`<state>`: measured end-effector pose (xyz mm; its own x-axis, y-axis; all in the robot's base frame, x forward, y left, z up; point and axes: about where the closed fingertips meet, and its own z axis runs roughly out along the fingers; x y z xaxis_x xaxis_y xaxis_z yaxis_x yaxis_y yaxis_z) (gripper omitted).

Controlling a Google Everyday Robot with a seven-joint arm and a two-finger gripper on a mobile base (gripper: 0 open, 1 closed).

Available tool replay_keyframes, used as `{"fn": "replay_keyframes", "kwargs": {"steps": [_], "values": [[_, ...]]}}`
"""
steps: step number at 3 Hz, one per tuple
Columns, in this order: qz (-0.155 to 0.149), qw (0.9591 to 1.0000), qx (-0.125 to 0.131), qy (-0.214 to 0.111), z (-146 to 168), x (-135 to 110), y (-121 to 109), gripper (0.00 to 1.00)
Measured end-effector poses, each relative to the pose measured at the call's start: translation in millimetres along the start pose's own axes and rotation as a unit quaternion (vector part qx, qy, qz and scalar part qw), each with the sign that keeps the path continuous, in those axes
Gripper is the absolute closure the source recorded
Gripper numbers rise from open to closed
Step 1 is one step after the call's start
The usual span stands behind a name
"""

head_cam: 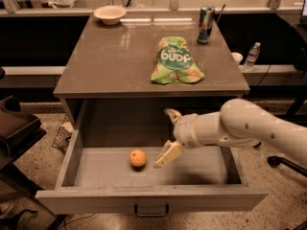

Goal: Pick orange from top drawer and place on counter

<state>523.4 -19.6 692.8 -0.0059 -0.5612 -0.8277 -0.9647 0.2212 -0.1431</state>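
Note:
The orange (137, 158) lies on the floor of the open top drawer (96, 169), left of centre. The drawer is pulled out, with a dark handle (151, 210) on its front panel. My gripper (167, 137) is inside the drawer space, just right of the orange and slightly above it. Its two pale fingers are spread apart, one up (172, 114) and one down (168, 155), and hold nothing. The lower fingertip is a short way from the orange. The counter (115, 61) spans the top of the drawer unit.
On the counter lie a green snack bag (176, 61), a drink can (206, 17) at the back right and a pale bowl (110, 14) at the back left. A water bottle (251, 56) stands on a shelf to the right. A dark chair (14, 123) is at the left.

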Motion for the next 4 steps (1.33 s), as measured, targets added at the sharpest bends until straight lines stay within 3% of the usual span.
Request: {"fn": "replay_keyframes", "kwargs": {"steps": [2,3,4], "values": [[-0.014,0.9974,-0.055,-0.043,56.1,4.3,28.4,0.0],[-0.025,0.9945,-0.081,-0.061,79.2,8.2,43.1,0.17],[-0.029,0.9915,-0.107,-0.068,99.4,15.6,60.5,0.41]]}}
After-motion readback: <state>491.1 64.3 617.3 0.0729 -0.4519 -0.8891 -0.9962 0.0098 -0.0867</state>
